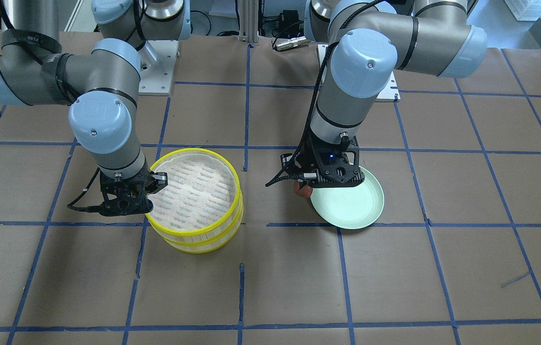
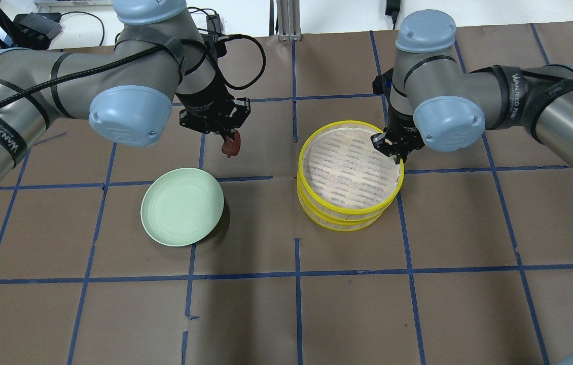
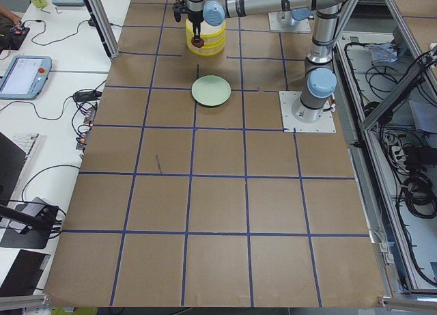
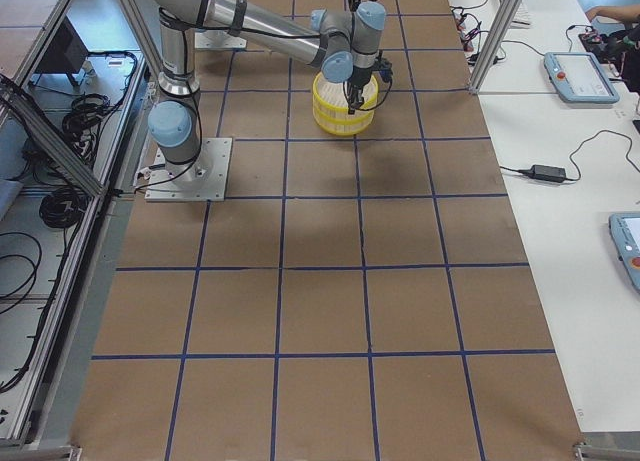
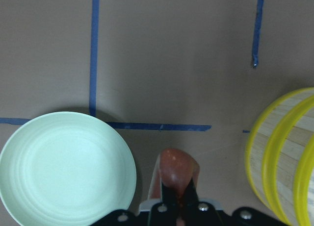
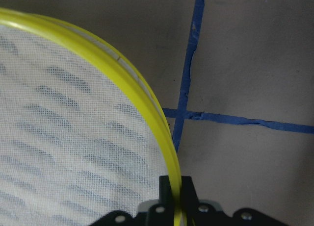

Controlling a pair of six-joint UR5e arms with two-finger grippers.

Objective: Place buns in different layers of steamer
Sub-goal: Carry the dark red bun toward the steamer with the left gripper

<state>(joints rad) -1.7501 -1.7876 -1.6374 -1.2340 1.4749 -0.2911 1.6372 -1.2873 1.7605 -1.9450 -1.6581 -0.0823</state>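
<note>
Left gripper [image 1: 305, 186], seen from the front camera, pinches the reddish-brown bun [image 1: 303, 191] just beside the pale green plate [image 1: 354, 208], on its side toward the steamer [image 1: 201, 245]. The right gripper [image 1: 154, 184] is closed on the yellow rim of the top tier [image 1: 203, 191].

From overhead, the bun hangs under the left fingers above the bare table [image 2: 266, 314], between plate and steamer, whose two tiers sit stacked.

On the left wrist camera the bun is clamped between both fingers, with the plate at lower left and the steamer at the right edge.

On the right wrist camera the rim is nipped between the fingers, with the white liner [image 6: 73, 138] inside it.
</note>
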